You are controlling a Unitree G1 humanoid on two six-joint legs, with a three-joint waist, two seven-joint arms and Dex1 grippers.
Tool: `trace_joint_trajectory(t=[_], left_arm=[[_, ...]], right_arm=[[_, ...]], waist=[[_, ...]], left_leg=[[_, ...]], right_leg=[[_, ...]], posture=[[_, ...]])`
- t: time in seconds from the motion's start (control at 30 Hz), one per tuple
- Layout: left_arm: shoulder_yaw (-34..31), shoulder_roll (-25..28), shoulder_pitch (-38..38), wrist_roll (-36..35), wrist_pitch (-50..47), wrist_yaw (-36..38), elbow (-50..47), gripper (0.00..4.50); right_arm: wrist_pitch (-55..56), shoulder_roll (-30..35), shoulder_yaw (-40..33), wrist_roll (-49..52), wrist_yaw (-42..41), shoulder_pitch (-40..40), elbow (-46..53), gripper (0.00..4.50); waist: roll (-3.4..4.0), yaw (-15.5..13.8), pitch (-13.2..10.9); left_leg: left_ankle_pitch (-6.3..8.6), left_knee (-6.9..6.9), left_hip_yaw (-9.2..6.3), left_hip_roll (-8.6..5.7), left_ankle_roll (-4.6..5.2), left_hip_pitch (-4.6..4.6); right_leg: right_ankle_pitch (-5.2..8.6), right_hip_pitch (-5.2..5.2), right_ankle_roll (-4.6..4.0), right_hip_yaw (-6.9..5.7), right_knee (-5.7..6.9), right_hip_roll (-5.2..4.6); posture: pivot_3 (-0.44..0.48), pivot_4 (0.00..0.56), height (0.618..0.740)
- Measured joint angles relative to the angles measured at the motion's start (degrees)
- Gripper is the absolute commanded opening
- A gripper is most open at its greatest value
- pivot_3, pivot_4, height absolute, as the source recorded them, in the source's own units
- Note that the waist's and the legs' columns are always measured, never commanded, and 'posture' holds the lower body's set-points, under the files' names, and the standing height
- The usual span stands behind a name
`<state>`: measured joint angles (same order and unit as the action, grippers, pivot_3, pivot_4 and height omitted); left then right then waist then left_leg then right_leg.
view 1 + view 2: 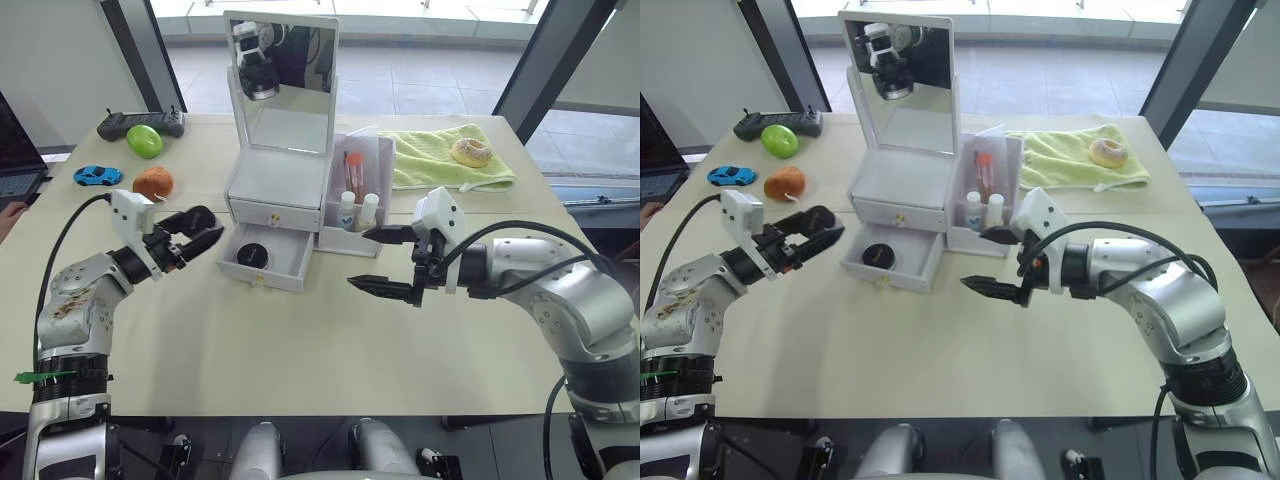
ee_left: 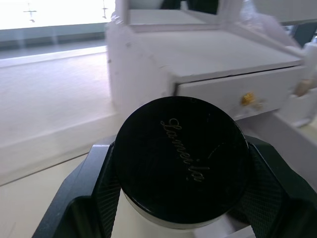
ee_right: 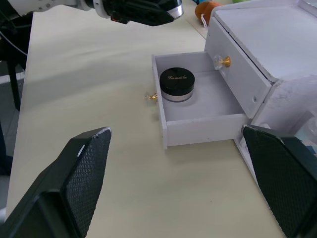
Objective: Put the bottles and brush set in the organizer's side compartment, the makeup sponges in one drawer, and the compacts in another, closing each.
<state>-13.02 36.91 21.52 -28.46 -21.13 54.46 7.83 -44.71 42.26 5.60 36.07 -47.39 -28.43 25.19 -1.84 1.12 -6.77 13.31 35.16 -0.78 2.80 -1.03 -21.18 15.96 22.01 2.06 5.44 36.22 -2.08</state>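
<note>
Nearest the camera on the left, the left gripper (image 1: 195,238) hovers above the beige surface (image 1: 300,350) with its two black fingers clenched on a round compact (image 2: 181,158), whose black lid carries gold script and whose white rim peeks out underneath; in the left wrist view it sits just short of the organizer's closed upper drawer (image 2: 237,96). Behind this arm lie a blue toy car (image 1: 97,176), an orange fruit-like ball (image 1: 153,182), a green ball (image 1: 144,141) and a dark handheld controller (image 1: 140,122), all well apart from the drawers. In the middle stands the white organizer (image 1: 275,185) with its upright mirror (image 1: 285,85). Its lower drawer (image 1: 265,258) is pulled out toward the robot, and a second compact (image 1: 248,255) rests inside on the drawer floor, toward the drawer's left half; the gold knob (image 3: 151,97) on its front is plain in the right wrist view. Attached on the organizer's right, the translucent side compartment (image 1: 362,195) holds the brush set (image 1: 352,172) standing upright at the back and two white-capped bottles (image 1: 357,211) side by side at the front. Farther right, the right gripper (image 1: 385,262) hangs released, its fingers spread wide apart with nothing between them, just in front of and to the right of the open drawer. Beyond it at the far right of the surface lies a yellow-green towel (image 1: 445,160) with a doughnut (image 1: 471,152) resting on it.
</note>
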Motion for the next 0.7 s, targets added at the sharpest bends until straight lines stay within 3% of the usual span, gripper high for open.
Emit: trace_joint_trajectory(t=[0.17,0.27,0.47,0.7], left_arm=[[9.04,-0.50,0.96,1.74,-2.99,4.54,-0.78,2.94],[12.27,-4.29,4.58,3.87,-2.65,4.04,1.92,2.94],[16.57,-8.69,6.39,5.96,-2.90,2.89,2.04,2.94],[16.63,-8.38,6.77,7.93,-2.60,2.76,2.98,2.94]], right_arm=[[0.00,-0.84,0.05,-0.82,0.71,0.21,-0.28,4.50],[0.00,-1.20,0.00,-1.08,1.47,0.19,-0.52,4.50],[-0.86,-1.21,-0.76,-1.03,3.21,1.38,0.51,4.50],[-1.80,-1.80,-1.89,-0.76,5.06,2.03,2.62,4.50]], waist=[[0.02,0.20,-0.01],[0.02,-0.07,-0.02],[0.02,0.12,-0.01],[0.03,0.17,-0.01]], left_leg=[[0.00,0.01,-0.03,0.00,0.00,-0.01],[0.00,0.08,-0.05,-0.01,0.01,-0.08],[0.00,0.11,-0.13,0.00,0.01,-0.11],[0.00,0.11,-0.33,0.01,0.01,-0.11]], right_leg=[[0.00,0.02,0.00,0.02,-0.01,0.09],[-0.01,0.01,0.00,0.01,-0.06,0.09],[-0.01,0.02,0.00,0.04,-0.05,0.17],[-0.02,0.02,-0.01,0.03,-0.05,0.28]], posture=[[0.000,0.150,0.740],[0.000,0.150,0.740],[0.000,0.150,0.740],[0.000,0.150,0.740]])
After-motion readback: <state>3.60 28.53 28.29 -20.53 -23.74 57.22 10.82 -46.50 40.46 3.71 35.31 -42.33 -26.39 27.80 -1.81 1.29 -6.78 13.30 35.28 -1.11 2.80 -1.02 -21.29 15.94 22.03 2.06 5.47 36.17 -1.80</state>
